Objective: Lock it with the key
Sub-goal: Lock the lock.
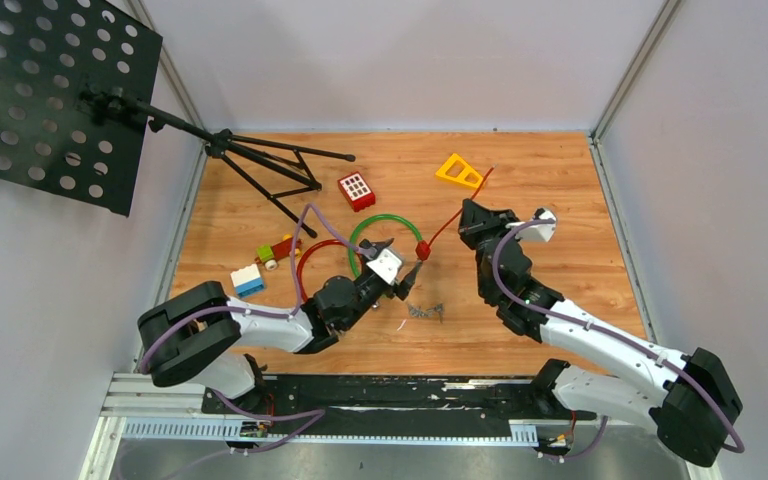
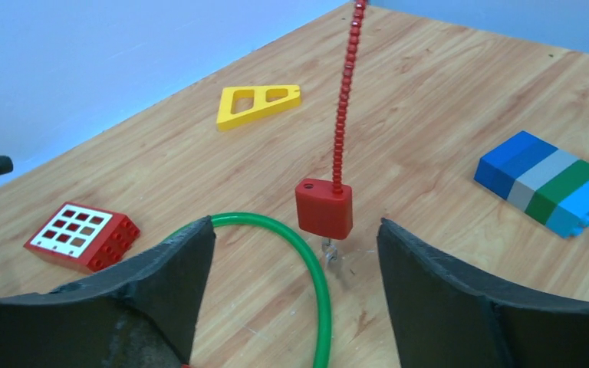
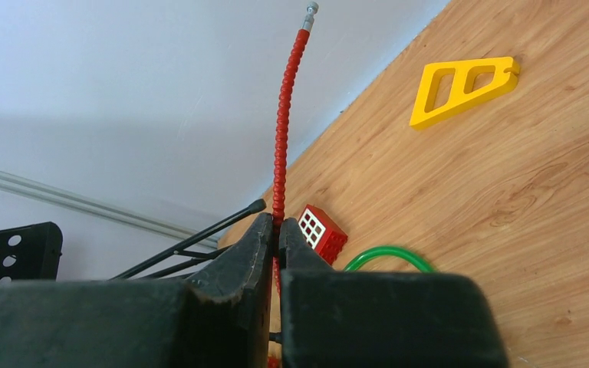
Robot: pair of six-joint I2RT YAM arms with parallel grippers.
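Wooden tabletop (image 1: 560,200) had the red lock body (image 2: 324,207) hanging over it by the cable (image 3: 284,130) your right gripper (image 3: 276,224) pinched, so your wide-open left gripper (image 1: 400,262) probably wanted a square, gentle close on the key (image 2: 328,251) underneath.

Metal piece (image 2: 327,251) under red lock (image 2: 324,208) indistinct, cable (image 2: 341,115) top cropped

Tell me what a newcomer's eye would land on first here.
The red lock body mid-table, its beaded cable rising into the right hand, which is pinched shut on it. Next, the left hand, open and facing the lock, with a green hoop curving between its fingers.
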